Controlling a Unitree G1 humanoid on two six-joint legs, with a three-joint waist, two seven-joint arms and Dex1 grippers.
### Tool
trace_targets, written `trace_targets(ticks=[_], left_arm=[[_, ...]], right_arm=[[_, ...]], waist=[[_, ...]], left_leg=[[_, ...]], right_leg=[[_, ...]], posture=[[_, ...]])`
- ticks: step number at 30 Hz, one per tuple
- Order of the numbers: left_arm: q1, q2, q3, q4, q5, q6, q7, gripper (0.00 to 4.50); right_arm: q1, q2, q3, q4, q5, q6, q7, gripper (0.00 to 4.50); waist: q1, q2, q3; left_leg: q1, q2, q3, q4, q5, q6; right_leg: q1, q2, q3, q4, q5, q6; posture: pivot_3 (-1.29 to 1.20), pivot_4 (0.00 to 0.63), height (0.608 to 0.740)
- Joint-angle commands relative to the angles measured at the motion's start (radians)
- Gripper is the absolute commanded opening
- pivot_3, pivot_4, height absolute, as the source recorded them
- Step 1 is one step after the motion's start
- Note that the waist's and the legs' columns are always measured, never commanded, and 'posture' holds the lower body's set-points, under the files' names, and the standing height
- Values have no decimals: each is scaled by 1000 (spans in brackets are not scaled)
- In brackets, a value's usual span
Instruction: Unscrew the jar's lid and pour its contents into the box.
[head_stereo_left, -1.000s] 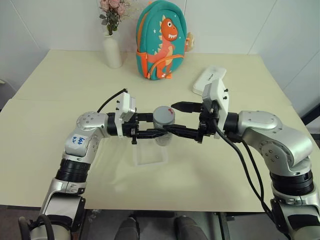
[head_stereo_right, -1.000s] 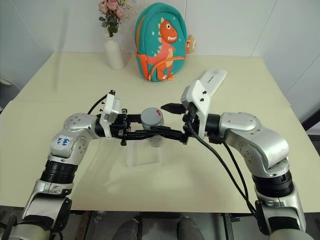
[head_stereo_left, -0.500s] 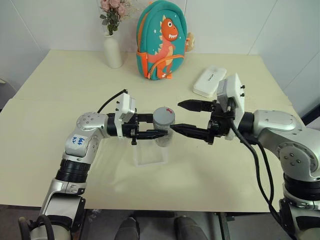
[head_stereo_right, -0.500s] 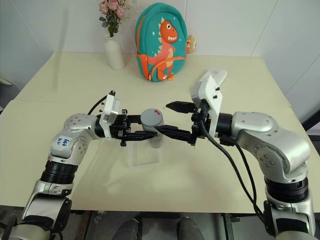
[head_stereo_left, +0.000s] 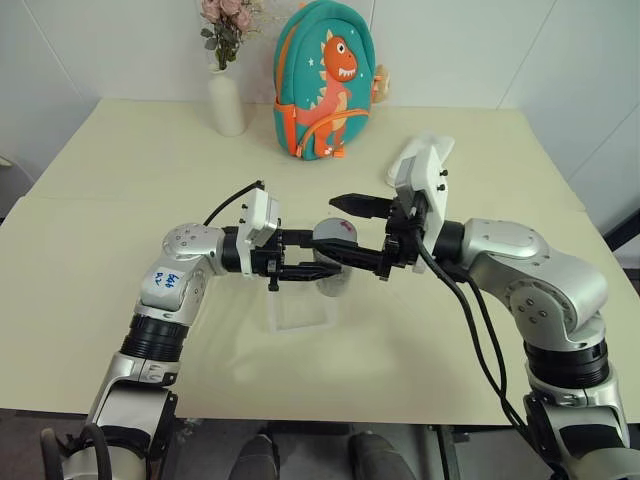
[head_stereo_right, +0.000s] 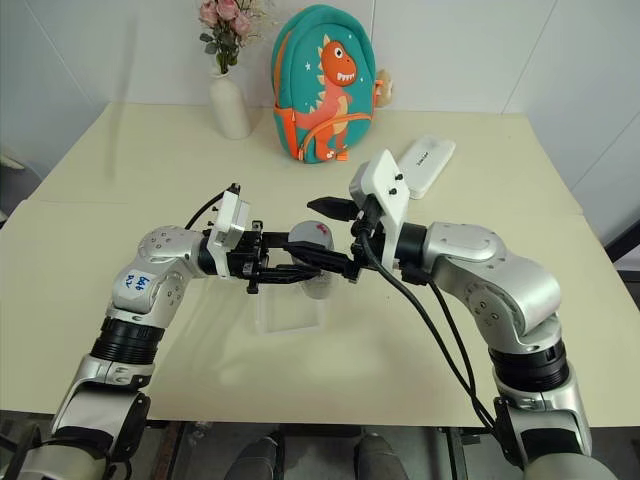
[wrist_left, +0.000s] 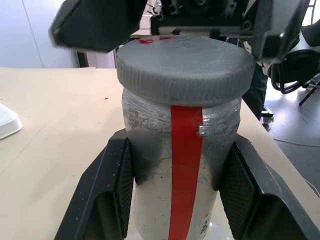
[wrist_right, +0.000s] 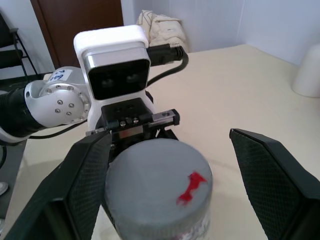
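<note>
1. Left tool (wrist_left: 175, 200) is clamped on the jar (wrist_left: 182, 200), holding it upright above the box (head_stereo_left: 300, 310), mid-bench.
2. Right tool (wrist_right: 175, 185) is spread wide, one finger either side of the lid (wrist_right: 157, 185), not gripping yet.
3. So the lid sits right between those fingers; right arm's the one to twist it.

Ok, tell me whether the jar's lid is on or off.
On. The lid sits flush atop the jar, which the left pincer clamps.
</note>
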Motion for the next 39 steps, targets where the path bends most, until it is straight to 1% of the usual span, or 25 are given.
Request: trace_targets(ticks=[1,7,17,26,33,39], left_arm=[[-25,-4,-1,-8,2,-25,-15,1966],[-29,-5,3,-6,1,-28,-13,1966],[-25,-7,5,-12,2,-28,-8,1966],[-18,-8,6,-20,0,-26,-2,1966],[-15,-5,8,-25,-1,-23,2,1966],[-9,2,12,-36,-5,-15,3,1966]], right_arm=[[-31,24,0,9,-21,-41,3,3930],[-24,49,23,33,-53,-54,12,3930],[-15,68,38,12,-43,-38,25,3930],[0,91,66,28,-84,-59,19,3930],[-3,101,51,42,-105,-64,12,3930],[8,64,15,35,-116,-54,13,3930]], waist=[[-1,0,0],[-1,0,0],[-1,0,0],[-1,0,0],[-1,0,0],[-1,0,0]], left_leg=[[0,0,0,0,0,0],[0,0,0,0,0,0],[0,0,0,0,0,0],[0,0,0,0,0,0],[0,0,0,0,0,0],[0,0,0,0,0,0]], right_leg=[[0,0,0,0,0,0],[0,0,0,0,0,0],[0,0,0,1,0,0],[0,0,0,1,0,0],[0,0,0,1,0,0],[0,0,0,1,0,0]], posture=[[0,150,740],[0,150,740],[0,150,740],[0,150,740],[0,150,740],[0,150,740]])
